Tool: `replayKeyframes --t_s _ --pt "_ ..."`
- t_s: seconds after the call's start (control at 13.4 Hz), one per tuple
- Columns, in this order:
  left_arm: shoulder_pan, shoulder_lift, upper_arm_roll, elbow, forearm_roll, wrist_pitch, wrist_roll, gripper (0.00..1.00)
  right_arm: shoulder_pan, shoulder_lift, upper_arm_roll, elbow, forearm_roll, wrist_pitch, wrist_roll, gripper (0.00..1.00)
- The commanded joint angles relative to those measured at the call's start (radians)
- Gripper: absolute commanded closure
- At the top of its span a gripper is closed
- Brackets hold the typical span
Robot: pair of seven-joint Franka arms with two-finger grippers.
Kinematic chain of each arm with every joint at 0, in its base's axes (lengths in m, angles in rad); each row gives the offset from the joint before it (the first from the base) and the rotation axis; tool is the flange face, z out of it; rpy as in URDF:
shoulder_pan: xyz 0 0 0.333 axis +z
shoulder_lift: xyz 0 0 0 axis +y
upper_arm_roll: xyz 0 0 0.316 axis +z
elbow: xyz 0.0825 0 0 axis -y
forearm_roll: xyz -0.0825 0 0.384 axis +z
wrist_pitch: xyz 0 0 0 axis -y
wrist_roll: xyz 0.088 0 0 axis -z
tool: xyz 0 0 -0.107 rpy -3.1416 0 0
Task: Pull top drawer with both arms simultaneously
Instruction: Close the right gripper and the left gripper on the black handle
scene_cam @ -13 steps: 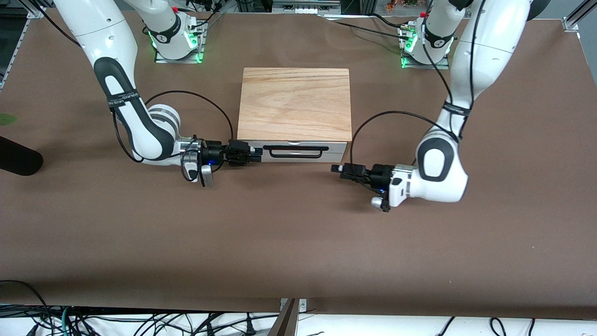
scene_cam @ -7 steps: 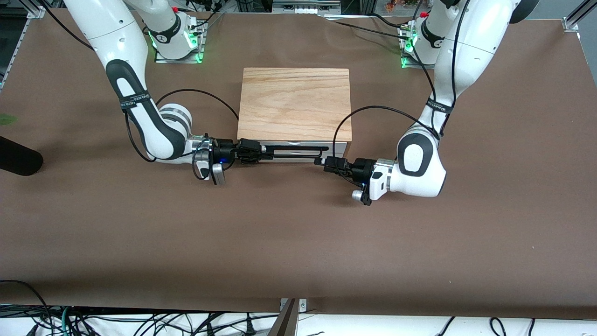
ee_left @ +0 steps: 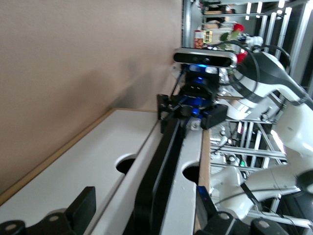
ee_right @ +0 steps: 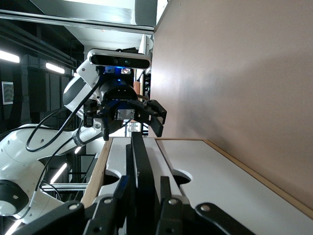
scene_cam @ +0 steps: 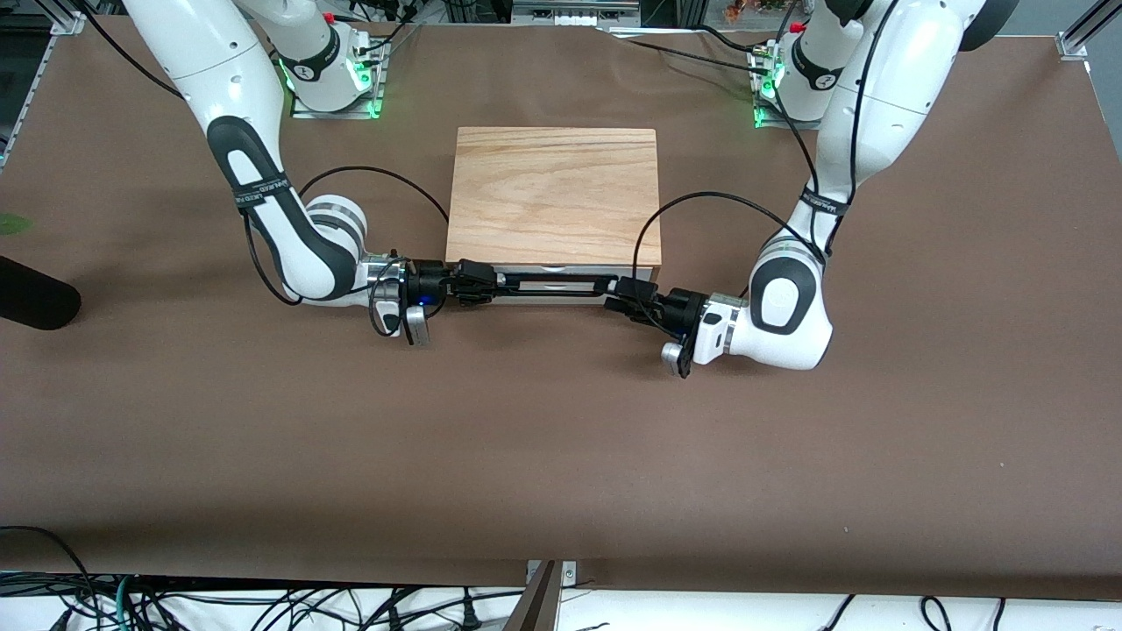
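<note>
The wooden box [scene_cam: 554, 194] stands mid-table. Its top drawer [scene_cam: 570, 271] sits closed, white front flush under the lid, with the black wire handle [scene_cam: 552, 287] across it. My right gripper [scene_cam: 493, 282] is at the handle's end toward the right arm, fingers closing around the bar [ee_right: 142, 161], beside the top drawer's panel [ee_right: 115, 156]. My left gripper [scene_cam: 614, 296] is at the handle's other end. In the left wrist view its fingers [ee_left: 80, 208] stand wide apart, astride the handle [ee_left: 156, 181], beside the top drawer's panel [ee_left: 188, 161]. Each wrist view shows the other gripper at the handle's far end.
The lower drawer's white front [ee_right: 210, 166] lies below the handle, next to the brown table [scene_cam: 561, 456]. The arm bases [scene_cam: 333, 70] stand farther from the front camera than the box. A black object [scene_cam: 35, 298] lies at the table edge at the right arm's end.
Both grippers moved inward to the handle. The right slid onto its end. The left came in from in front of the box to the other end. The drawer has not moved.
</note>
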Motion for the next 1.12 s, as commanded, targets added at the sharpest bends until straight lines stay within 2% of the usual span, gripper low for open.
replayKeyframes --t_s 0.0,0.3,0.45,0.52,0.67,0.9,1.05 --pt "0.011 0.009 -0.005 -0.012 -0.069 -0.051 0.081 0.13 0.002 0.013 0.008 0.018 0.018 0.004 -0.021 0.81" --pt "0.007 0.026 -0.005 -0.009 -0.115 -0.057 0.133 0.21 0.002 0.013 0.008 0.018 0.02 0.002 -0.019 0.81" --pt "0.004 0.038 -0.005 -0.009 -0.131 -0.057 0.161 0.27 0.003 0.014 0.008 0.018 0.02 0.003 -0.019 0.87" --pt "0.002 0.046 -0.005 -0.009 -0.131 -0.059 0.188 0.36 0.003 0.014 0.008 0.018 0.02 0.002 -0.019 0.91" --pt "0.002 0.053 -0.005 -0.01 -0.132 -0.06 0.216 0.46 0.003 0.014 0.008 0.018 0.02 0.004 -0.019 1.0" --pt "0.001 0.063 -0.005 -0.012 -0.151 -0.068 0.25 0.59 0.003 0.014 0.008 0.024 0.015 0.004 -0.019 1.0" --pt "0.001 0.064 -0.005 -0.015 -0.151 -0.074 0.25 0.64 0.003 0.014 0.008 0.024 0.016 0.002 -0.019 1.0"
